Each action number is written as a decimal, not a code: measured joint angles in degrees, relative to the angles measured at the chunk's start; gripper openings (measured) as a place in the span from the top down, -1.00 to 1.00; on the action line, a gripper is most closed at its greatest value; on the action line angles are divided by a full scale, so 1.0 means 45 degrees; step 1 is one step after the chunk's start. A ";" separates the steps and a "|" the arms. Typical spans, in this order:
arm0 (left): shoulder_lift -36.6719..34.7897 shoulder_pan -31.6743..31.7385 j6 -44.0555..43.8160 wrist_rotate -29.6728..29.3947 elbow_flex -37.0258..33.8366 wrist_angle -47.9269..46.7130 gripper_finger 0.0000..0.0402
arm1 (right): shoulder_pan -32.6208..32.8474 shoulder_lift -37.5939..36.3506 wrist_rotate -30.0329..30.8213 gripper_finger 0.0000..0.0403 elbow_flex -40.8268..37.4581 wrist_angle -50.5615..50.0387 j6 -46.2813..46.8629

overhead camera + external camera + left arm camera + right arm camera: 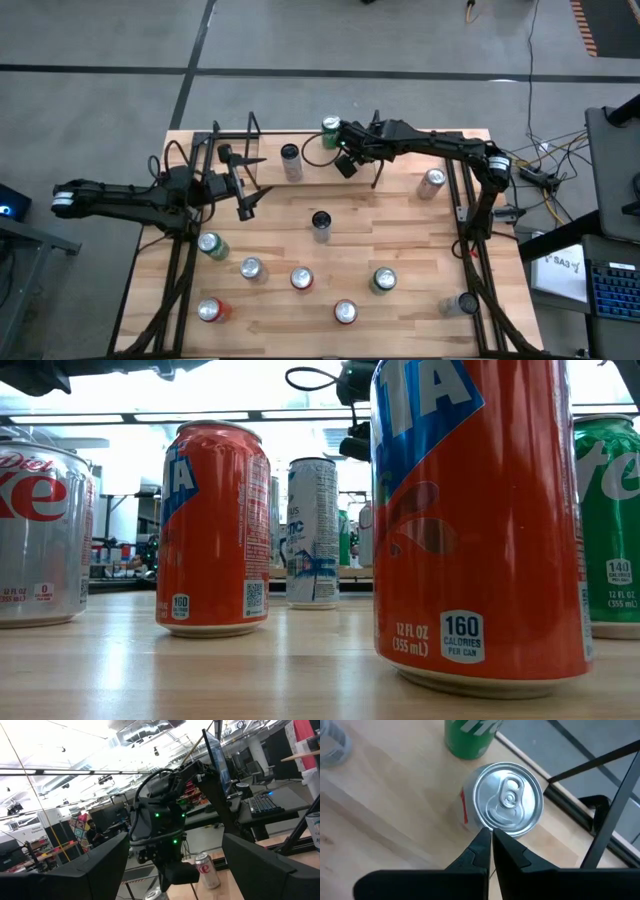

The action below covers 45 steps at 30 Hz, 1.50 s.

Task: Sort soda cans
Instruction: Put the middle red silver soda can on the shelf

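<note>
From table height, 2 orange cans [212, 528] crowd the view — the nearer one is cut off at its top and blocks most of the room. Behind them only a slim white can [313, 532] is clear; a silver diet can [42, 535] and a green can [608, 525] are cropped at the edges.

From overhead, the soda cans [301, 278] stand scattered over the wooden table [400, 225], most toward 6 o'clock. A dark-topped one [320, 225] sits near the centre, and a green one [331, 128] sits at 12 o'clock by the far edge.

The right gripper [347, 163] hangs near 12 o'clock, fingers pressed together on nothing, their tips just over the rim of a silver-topped can [506, 802] with a red mark on its side — whether they touch it I cannot tell.

The left gripper [245, 195] is up at 10 o'clock, fingers [95, 865] apart and empty.
</note>
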 joint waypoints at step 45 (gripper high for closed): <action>0.0010 0.0000 0.0146 0.0001 0.0000 -0.0058 -0.51 | -0.0565 0.0367 -0.1758 0.96 0.0078 0.0628 -0.0950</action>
